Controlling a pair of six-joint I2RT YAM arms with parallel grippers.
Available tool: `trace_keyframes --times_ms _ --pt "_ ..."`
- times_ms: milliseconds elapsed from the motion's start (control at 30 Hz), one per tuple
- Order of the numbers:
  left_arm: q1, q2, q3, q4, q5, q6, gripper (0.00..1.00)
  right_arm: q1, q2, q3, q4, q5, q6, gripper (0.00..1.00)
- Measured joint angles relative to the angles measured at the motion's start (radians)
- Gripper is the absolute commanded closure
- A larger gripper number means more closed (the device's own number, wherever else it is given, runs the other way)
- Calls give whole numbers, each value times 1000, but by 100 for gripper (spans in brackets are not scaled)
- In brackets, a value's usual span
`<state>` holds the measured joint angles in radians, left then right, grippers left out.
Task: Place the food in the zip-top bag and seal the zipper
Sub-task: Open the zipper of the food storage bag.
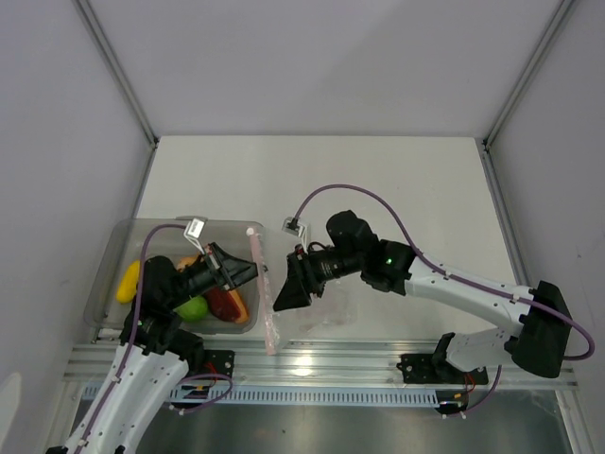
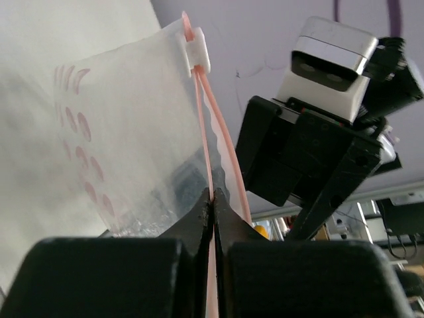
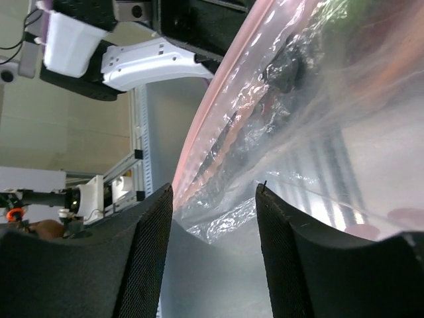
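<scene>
l gripper (image 2: 213, 207) jaws closed tight on zipper (image 2: 207, 132) of zip-top bag (image 2: 132, 132), white slider (image 2: 196, 50) at far end. r gripper (image 3: 213, 215) jaws wide apart, bag film just beyond tips, not pinched. food (image 1: 216, 303) in grey bin (image 1: 113, 260) on table (image 1: 378, 180).

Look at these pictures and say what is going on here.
The left gripper is shut on the pinkish zipper of the zip-top bag, pinching it along the mouth edge. The right gripper is open, with the bag's clear plastic just beyond its fingertips. The food lies in the grey bin beside the left arm and has not yet been bagged.
</scene>
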<state>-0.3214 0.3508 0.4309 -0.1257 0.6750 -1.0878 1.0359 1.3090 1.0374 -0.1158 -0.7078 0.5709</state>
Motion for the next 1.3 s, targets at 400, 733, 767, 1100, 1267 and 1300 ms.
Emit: trace_keyframes --times_ms 400,733,767,1100,1267,1300 --pt "-37 35 169 -298 -182 82 99 120 121 301 -314 415 -75 41" --pt "-76 40 226 -451 -327 105 100 250 348 640 -600 815 -74 37" --pt "-78 41 226 -458 -334 104 99 260 371 668 -625 851 -73 37" --pt "-93 54 226 -497 -376 105 99 335 503 818 -833 1114 -43 40" --pt "-93 54 226 -507 -385 113 99 346 518 845 -891 1188 -32 41" --pt "-93 54 226 -509 -386 115 100 348 520 855 -906 1203 -32 41"
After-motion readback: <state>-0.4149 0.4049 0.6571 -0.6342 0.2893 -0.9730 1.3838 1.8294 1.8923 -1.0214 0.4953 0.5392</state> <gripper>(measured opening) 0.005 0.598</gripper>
